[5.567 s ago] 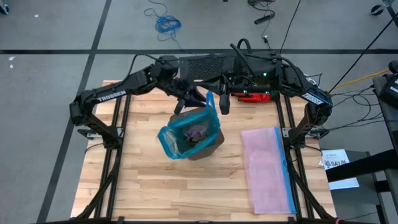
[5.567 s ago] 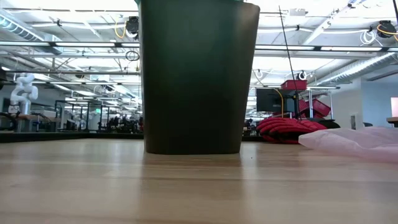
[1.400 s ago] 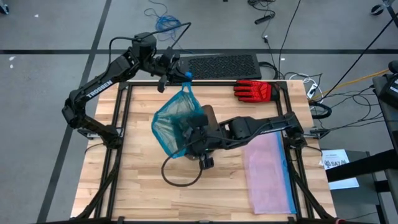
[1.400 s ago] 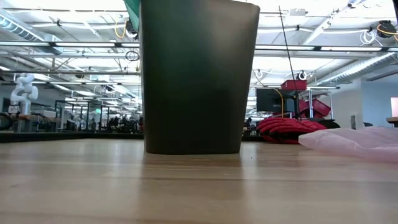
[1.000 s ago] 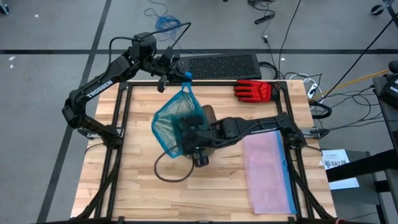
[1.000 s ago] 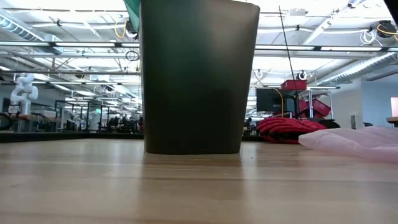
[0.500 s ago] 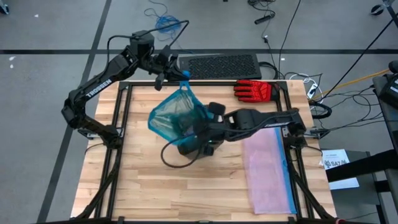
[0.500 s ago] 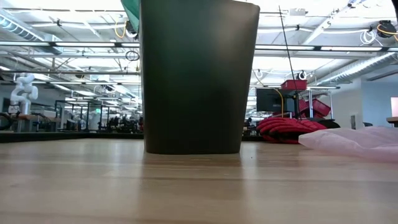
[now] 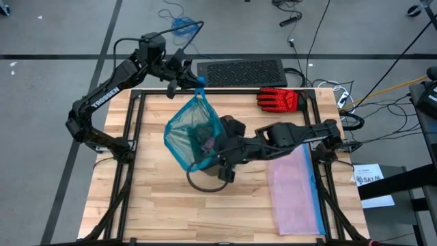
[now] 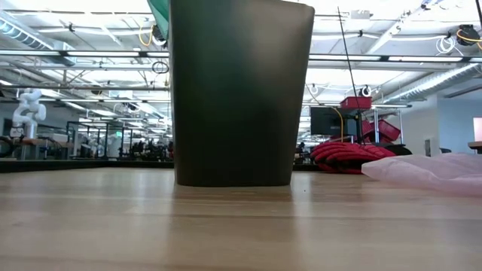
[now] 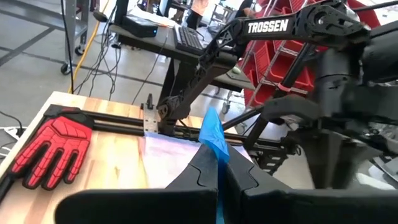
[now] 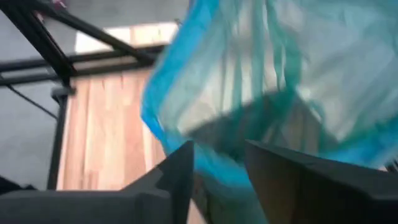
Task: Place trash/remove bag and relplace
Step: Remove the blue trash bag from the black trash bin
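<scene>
The teal bag [image 9: 189, 137] hangs over the table's far middle from its blue drawstring tie, and my left gripper [image 9: 196, 86] is shut on that tie. Dark and purple lumps of trash [image 9: 207, 141] show through the plastic. The dark bin [image 10: 241, 90] stands upright on the table beside the bag, partly under my right arm. My right gripper [image 9: 217, 158] is at the bag's lower right side. In the right wrist view its fingers stand open [image 12: 217, 171], with the bag's blue hem [image 12: 214, 163] across the gap. My left gripper pinches the blue drawstring tie [image 11: 211, 132] between its two shut fingers [image 11: 202, 177], at the bag's top. The bag hangs below it, its mouth spread wide open. My right gripper has bag plastic in its gap, but I cannot tell whether the fingers touch it.
A pale pink bag [image 9: 293, 184] lies flat on the table's right side. A red-and-black glove [image 9: 280, 100] lies at the far right edge, beside a black mat [image 9: 239, 70]. A dark cable loop [image 9: 203, 184] lies near the bag. The near left of the table is bare wood.
My left gripper has edged toward the table's far left and shut on the tie. My right gripper has moved along the bag's lower side, toward the near edge. The bag's lower part rose and bunched, then dropped and hangs longer again.
</scene>
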`<state>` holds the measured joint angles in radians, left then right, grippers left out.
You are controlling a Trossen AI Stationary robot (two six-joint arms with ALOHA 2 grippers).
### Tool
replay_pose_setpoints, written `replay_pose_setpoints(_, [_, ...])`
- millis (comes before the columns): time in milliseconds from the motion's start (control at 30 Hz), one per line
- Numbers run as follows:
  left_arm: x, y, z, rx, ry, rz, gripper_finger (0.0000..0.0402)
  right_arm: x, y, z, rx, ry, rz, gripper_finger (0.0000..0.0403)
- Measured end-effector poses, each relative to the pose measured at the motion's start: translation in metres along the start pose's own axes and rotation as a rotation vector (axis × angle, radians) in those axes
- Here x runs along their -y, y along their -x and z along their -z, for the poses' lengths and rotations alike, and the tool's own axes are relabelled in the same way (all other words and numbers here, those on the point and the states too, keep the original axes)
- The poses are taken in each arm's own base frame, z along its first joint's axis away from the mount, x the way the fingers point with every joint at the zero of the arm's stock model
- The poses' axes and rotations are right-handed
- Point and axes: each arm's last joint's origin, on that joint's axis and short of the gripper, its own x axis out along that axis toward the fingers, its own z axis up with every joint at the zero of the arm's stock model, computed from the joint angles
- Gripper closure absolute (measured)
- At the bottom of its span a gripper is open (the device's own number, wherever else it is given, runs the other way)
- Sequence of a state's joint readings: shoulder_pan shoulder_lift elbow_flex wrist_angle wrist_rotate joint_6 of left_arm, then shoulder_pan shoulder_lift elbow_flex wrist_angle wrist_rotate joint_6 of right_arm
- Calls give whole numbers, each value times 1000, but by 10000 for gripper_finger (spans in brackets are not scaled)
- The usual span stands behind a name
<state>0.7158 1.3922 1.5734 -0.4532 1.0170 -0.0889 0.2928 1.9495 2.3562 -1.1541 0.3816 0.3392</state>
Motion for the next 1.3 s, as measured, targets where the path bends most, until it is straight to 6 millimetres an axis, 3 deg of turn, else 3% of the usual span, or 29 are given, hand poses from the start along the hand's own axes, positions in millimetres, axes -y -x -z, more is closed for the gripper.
replay_pose_setpoints(133, [0, 0, 1, -3, -15, -2, 402, -11, -15, -5, 48, 48, -76, 228])
replay_pose_setpoints(267, [0, 0, 1, -3, -16, -10, 402, -21, -36, -4, 55, 114, -129, 214])
replay_pose_setpoints(600, [-3, 3, 1, -3, -22, -35, 402, -38, -76, 11, -23, 230, -154, 232])
replay_pose_setpoints(733, [-3, 2, 3, -17, -16, -36, 402, -38, -86, 17, -73, 232, -130, 260])
replay_pose_setpoints(933, [-3, 2, 6, -37, -10, -38, 402, -34, -88, 16, -57, 233, -51, 388])
replay_pose_setpoints(1133, [-3, 3, 7, -39, -7, -38, 402, -33, -84, 15, -57, 202, -58, 402])
replay_pose_setpoints(1300, [-3, 3, 6, -39, -9, -38, 402, -27, -58, 1, 41, 154, -76, 403])
